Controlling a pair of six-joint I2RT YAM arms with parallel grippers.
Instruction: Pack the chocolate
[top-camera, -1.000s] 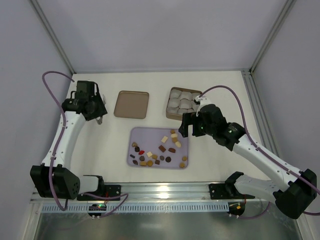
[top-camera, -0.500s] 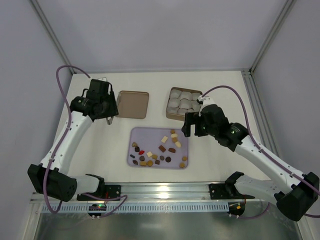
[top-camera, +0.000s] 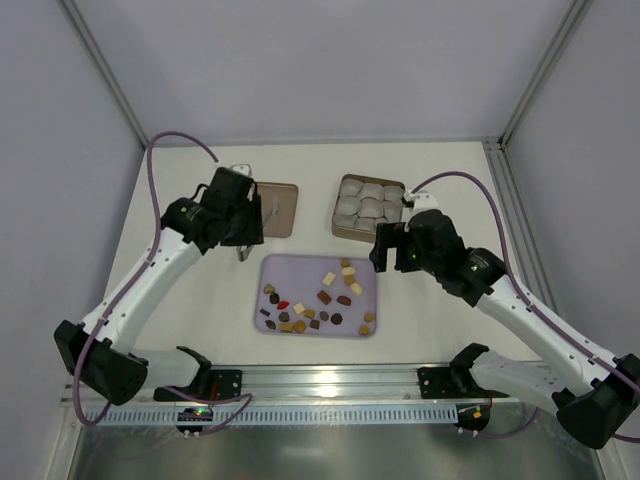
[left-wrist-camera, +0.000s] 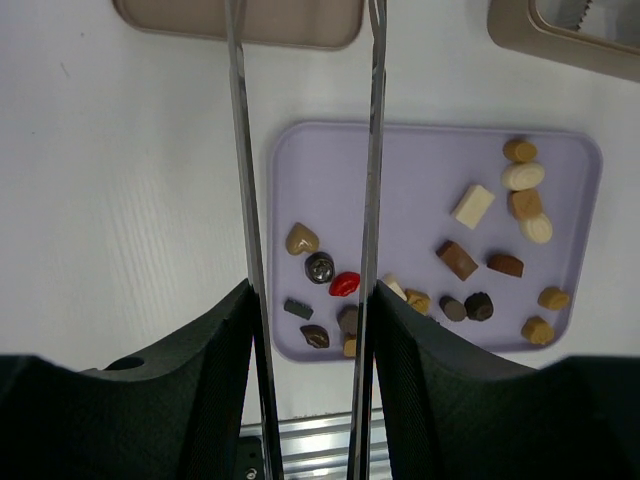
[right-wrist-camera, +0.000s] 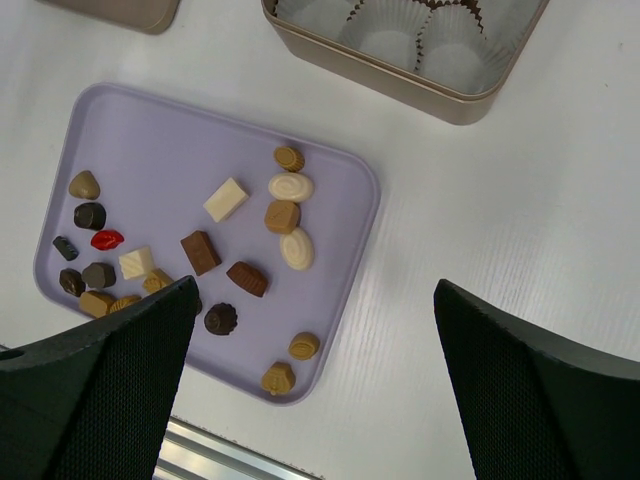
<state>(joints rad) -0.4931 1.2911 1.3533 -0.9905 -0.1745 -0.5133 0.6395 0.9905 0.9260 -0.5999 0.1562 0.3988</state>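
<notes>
The left pincer, spread and empty, had swung in from the upper left toward the lilac tray, where the chocolate lay unpacked at lower centre; the right pincer hung spread, so picking seemed near.

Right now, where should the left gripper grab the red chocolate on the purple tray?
Probably from straight above, pinching the red chocolate across its narrow middle: it lies flat and low on the tray, with a dark piece crowding one end.
</notes>
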